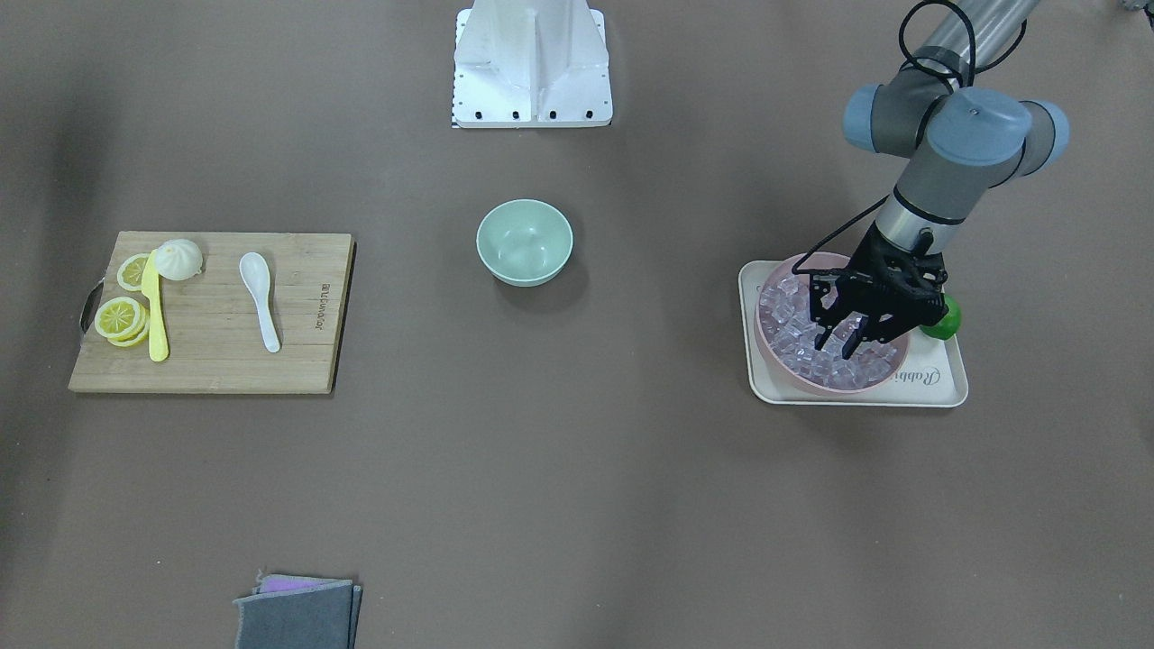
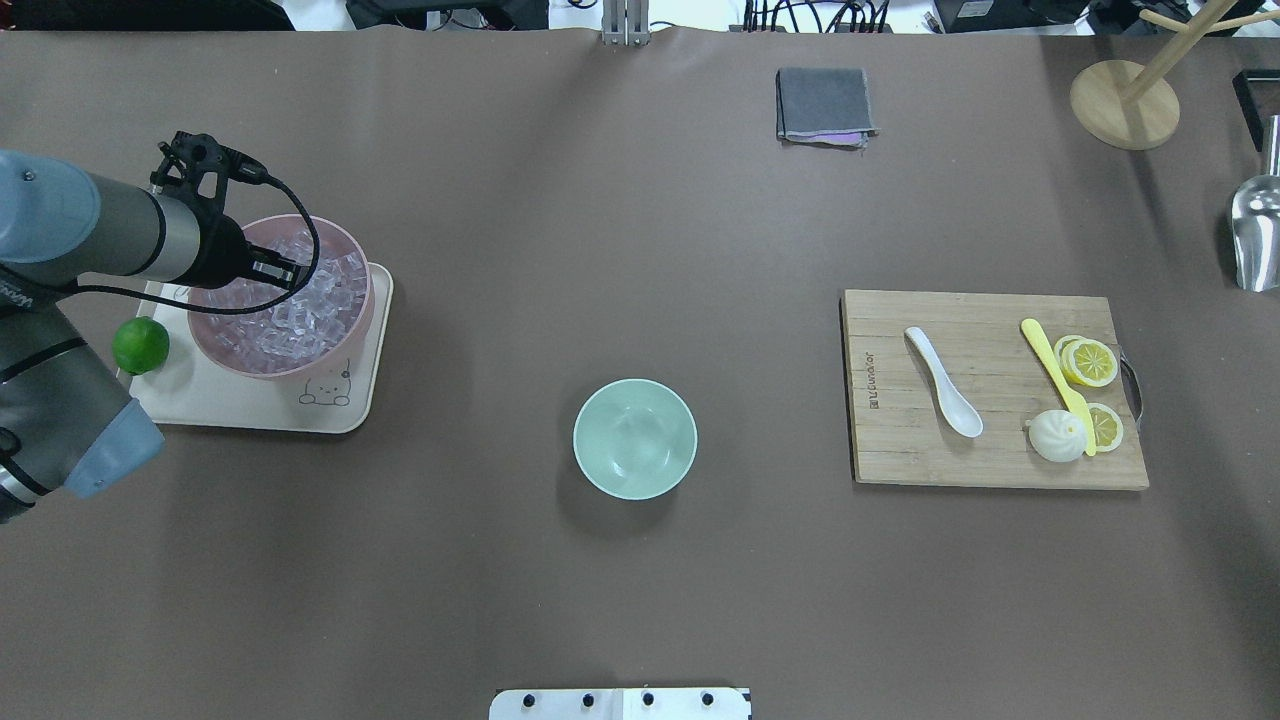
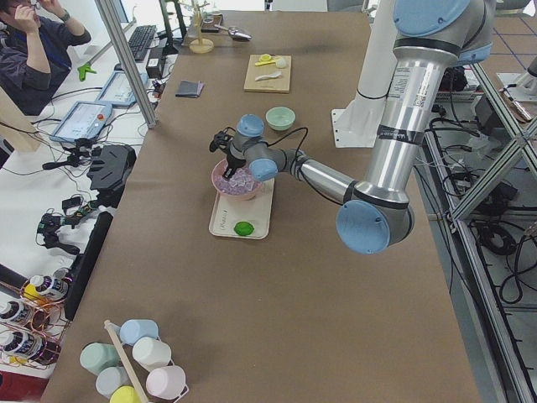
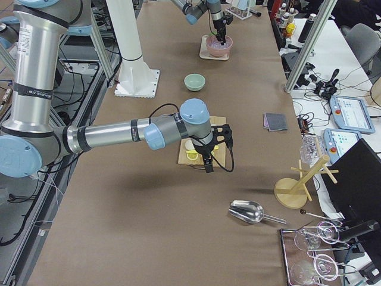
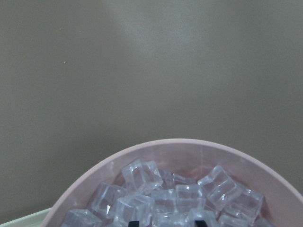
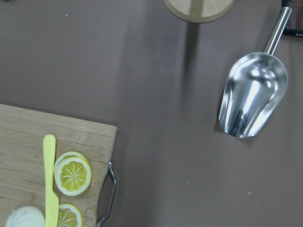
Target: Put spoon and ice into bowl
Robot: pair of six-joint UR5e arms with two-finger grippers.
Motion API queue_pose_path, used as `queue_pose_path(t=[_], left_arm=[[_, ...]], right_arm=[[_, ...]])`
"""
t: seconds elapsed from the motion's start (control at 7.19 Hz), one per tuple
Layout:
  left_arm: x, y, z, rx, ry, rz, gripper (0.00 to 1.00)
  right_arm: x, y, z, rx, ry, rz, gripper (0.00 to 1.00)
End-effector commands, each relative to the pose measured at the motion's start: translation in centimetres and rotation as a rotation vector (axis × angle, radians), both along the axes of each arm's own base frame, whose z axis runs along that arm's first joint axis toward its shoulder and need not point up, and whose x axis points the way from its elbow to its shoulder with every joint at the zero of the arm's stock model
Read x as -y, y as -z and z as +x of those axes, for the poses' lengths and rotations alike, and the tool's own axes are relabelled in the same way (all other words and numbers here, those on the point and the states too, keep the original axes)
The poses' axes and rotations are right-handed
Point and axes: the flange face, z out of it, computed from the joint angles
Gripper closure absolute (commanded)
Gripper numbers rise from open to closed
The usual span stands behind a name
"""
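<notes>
Left pincer is hanging open over the ice in the pink bowl; if you are lowering now, be centring it on one cube, away from that bowl's wall.

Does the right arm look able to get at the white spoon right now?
Probably yes. The spoon lies uncovered on the cutting board, apart from the yellow knife, and the right gripper hangs above that board's handle end.
</notes>
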Motion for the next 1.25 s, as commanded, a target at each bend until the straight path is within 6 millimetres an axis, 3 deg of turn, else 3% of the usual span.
queue_pose_path(t=[0.0,0.28,0.56,0.83,0.97,1.11], left_arm=[[-0.3,0.4,-0.2,-0.007,-0.002,0.005,1.00],[-1.0,2.1,-0.6,-0.033,-0.016,0.022,1.00],[-2.0,5.6,-2.2,-0.111,-0.060,0.041,1.00],[-2.5,10.3,-1.7,-0.260,0.046,-0.096,1.00],[-3.4,14.2,0.7,-0.353,0.062,-0.162,1.00],[-5.6,17.1,5.0,-0.398,0.083,-0.170,1.00]], right_arm=[[0.0,0.0,0.0,0.000,0.000,0.000,0.00],[0.0,0.0,0.0,0.000,0.000,0.000,0.00],[0.0,0.0,0.0,0.002,0.000,-0.001,0.00],[-0.2,-0.1,0.0,0.003,0.000,-0.001,0.00],[-0.2,-0.1,0.0,0.002,0.000,0.001,0.00],[-0.2,-0.1,0.0,0.002,0.001,0.002,0.00]])
